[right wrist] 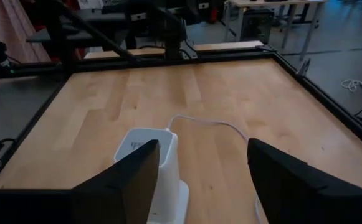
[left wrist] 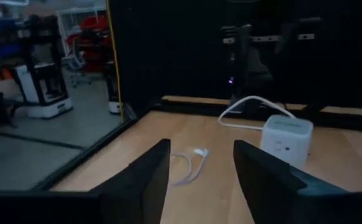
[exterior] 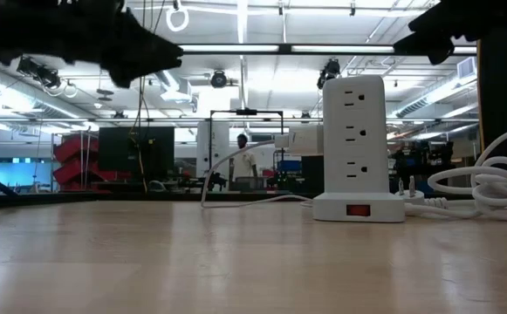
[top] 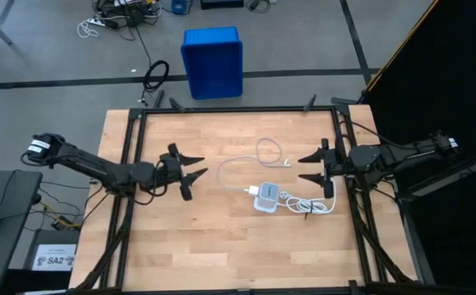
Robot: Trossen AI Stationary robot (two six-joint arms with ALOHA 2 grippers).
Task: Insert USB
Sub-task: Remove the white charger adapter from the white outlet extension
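The long thin white USB cable point(top: 250, 161) lies loosely curled on my pale wooden table point(top: 188, 238), between my two grippers and clear of both. One end runs to the square white power box point(top: 265, 197); its free plug lies beyond that box. My left gripper point(top: 195, 174) hovers spread wide, holding nothing. My right gripper point(top: 306, 167) hovers likewise spread, nearer the box.

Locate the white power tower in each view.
High: power tower right of table centre, near the right gripper.
Low: right of centre, upright.
Left wrist: right side.
Right wrist: bottom, between the fingers.
Shared landmark: thin USB cable beside it.
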